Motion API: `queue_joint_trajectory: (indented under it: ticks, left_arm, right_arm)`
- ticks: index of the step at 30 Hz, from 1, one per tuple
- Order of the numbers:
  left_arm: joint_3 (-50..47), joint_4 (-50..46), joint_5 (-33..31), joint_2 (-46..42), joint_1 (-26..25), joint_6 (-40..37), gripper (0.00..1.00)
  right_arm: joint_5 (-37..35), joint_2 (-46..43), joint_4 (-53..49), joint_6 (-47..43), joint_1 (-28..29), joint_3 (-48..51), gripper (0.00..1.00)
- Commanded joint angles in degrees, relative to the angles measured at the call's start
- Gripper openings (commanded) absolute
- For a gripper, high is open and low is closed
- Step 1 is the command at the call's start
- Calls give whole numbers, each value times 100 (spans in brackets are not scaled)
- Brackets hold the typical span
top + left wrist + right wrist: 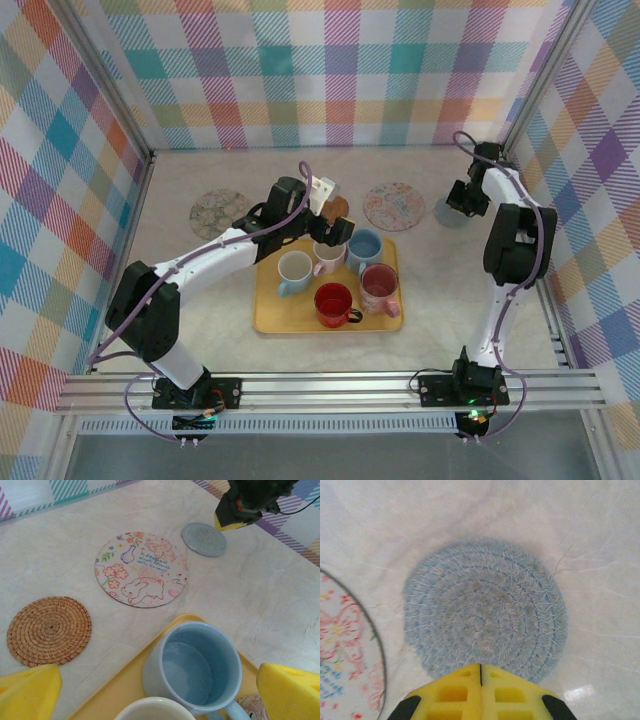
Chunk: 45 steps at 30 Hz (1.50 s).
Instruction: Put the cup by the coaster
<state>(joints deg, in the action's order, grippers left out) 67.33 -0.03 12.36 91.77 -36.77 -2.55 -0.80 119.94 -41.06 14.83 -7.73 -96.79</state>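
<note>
One light-blue cup (195, 665) stands upright in the far right corner of the yellow tray (115, 690) (other cups beside it), just below the left claw (159, 685), spread wide and empty. The right claw (480, 672), closed tight on nothing, hangs over the blue woven coaster (485, 605) on the counter (260, 595).

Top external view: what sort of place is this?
Probably a staged robot test cell, not a home: checked cloth walls on an aluminium frame, left arm and right arm bolted to its near rail, a yellow tray of mugs beside coasters.
</note>
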Motion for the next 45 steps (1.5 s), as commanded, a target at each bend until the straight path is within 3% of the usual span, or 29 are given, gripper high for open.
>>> queue_joint_trajectory:
  ticks: [1,5,13,16,24,32,38,45]
  left_arm:
    - [210,-11,-135,-357,-93,-25,100]
    - [316,-119,-402,-525,-102,191,100]
    - [1358,-2050,-1339,-634,-102,759,100]
    - [1503,-2432,-1438,-807,-102,917,100]
    - [1193,-2749,-1833,-1744,-111,942,100]
    - [1767,-4514,-1977,-1850,-111,1060,100]
    - [1334,-4881,-1717,-2027,-111,1306,100]
    - [887,-5320,-1328,-2162,-110,1415,100]
  right_arm:
    - [167,-608,155,-287,106,187,3]
    - [546,-1158,278,-556,188,484,9]
    - [1315,-2572,822,-770,342,1386,36]
    - [1463,-3098,986,-771,369,1659,57]
    - [2109,-4090,1423,-717,569,2111,99]
    - [2464,-4651,1615,-1261,1131,2367,99]
    - [2686,-5306,2223,-1920,1623,3128,99]
    - [3091,-5630,2172,-2821,2254,3520,99]
